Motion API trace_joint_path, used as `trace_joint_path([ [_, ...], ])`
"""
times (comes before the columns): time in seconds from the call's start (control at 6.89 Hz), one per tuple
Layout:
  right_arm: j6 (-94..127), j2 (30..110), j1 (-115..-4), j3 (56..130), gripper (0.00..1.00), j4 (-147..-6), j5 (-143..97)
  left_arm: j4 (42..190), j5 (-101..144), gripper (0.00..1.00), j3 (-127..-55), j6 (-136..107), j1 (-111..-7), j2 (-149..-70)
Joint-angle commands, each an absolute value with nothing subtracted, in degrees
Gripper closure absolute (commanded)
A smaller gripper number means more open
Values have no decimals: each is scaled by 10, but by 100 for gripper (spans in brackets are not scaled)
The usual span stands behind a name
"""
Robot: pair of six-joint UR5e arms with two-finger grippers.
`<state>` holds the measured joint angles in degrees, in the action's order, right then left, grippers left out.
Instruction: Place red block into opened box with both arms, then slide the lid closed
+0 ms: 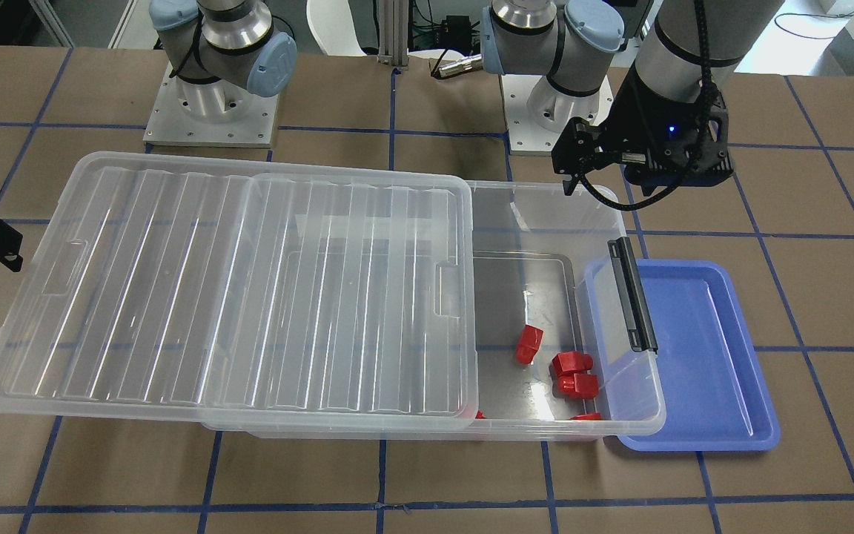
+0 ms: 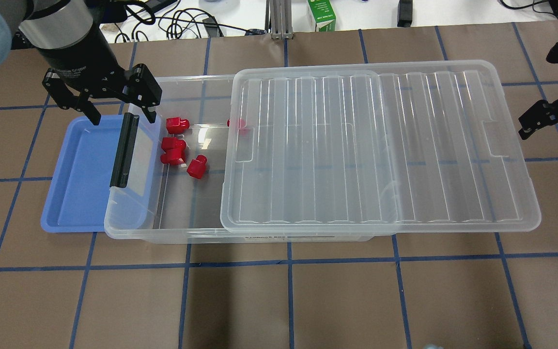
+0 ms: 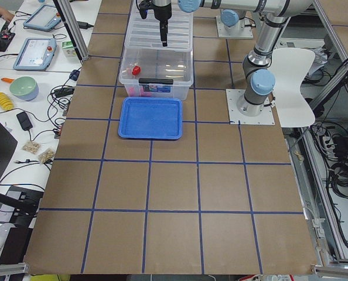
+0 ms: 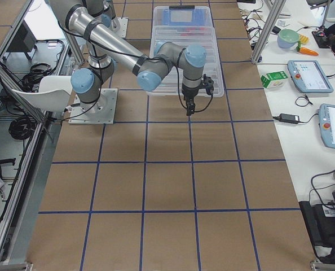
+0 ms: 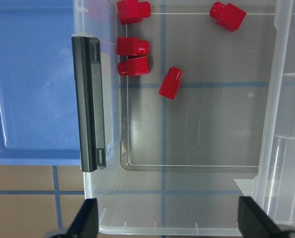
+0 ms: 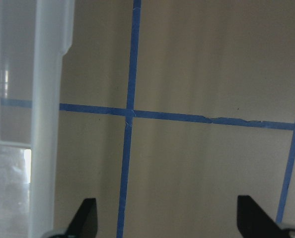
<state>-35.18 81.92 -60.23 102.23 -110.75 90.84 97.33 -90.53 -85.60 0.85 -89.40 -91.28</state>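
Several red blocks (image 2: 196, 167) lie on the floor of the clear box (image 2: 129, 228), at its uncovered end beside the black bar (image 2: 124, 150); one of them shows through the lid's edge. The ribbed lid (image 2: 380, 145) covers most of the box and overhangs its other end. My left gripper (image 2: 121, 114) hangs open above the box's back corner near the bar, holding nothing. In the left wrist view the red blocks (image 5: 171, 83) lie beyond the open fingertips (image 5: 88, 218). My right gripper (image 2: 550, 118) is open and empty just beyond the lid's overhanging end.
An empty shallow blue tray (image 2: 80, 174) sits tucked under the box's bar end. A green carton (image 2: 321, 14) and cables lie past the table's back edge. Brown table surface with blue tape lines (image 6: 130, 148) spreads under the right gripper.
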Motion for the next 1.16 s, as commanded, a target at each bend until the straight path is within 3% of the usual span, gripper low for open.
trace_joint_path([
  [0.0, -319, 820, -608, 1027, 0, -1110, 904, 980, -892, 0, -867, 12, -895, -895],
  [1.02, -140, 818, -759, 1027, 0, -1113, 896, 985, -890, 0, -883, 13, -894, -886],
])
